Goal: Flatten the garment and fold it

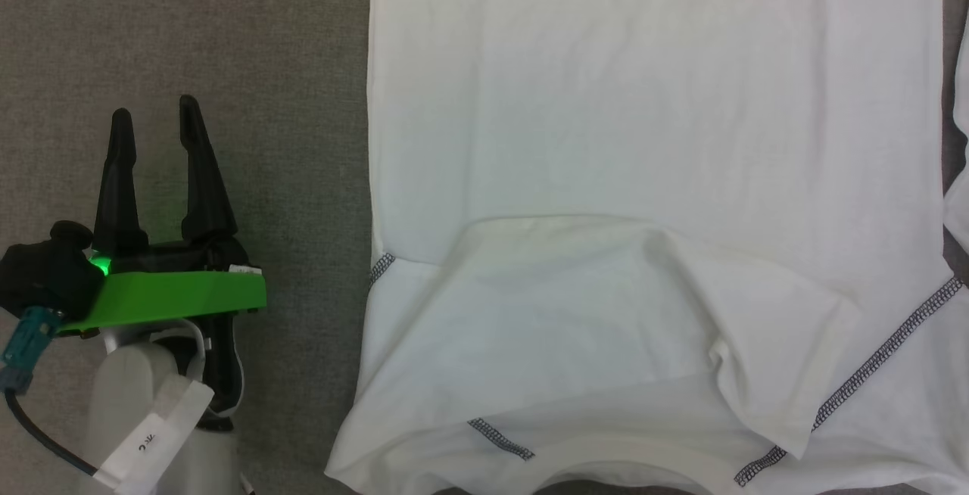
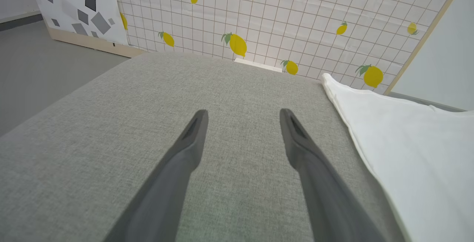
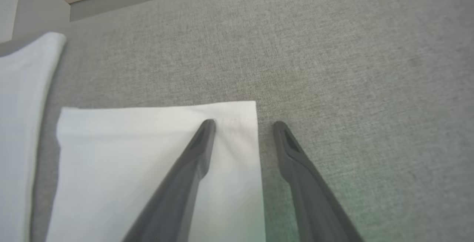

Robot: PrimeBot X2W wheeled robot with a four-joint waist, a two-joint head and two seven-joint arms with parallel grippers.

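My left fingers [image 1: 195,154] stand spread apart and hold nothing, over the bare grey fabric surface [image 1: 227,41] at 9 o'clock in the head view, apart from the garment [image 1: 651,101]. My right fingers [image 3: 202,142] are parted too, with nothing clamped. One finger lies over a white sleeve end at 7 o'clock in the right wrist view, and the other is over the grey surface just beside its edge. The garment lies flat from 12 to 5 o'clock in the head view, neckline at 6 o'clock, one sleeve folded across the body.

Left gripper [image 1: 154,107], right gripper [image 3: 244,123]: jaws apart
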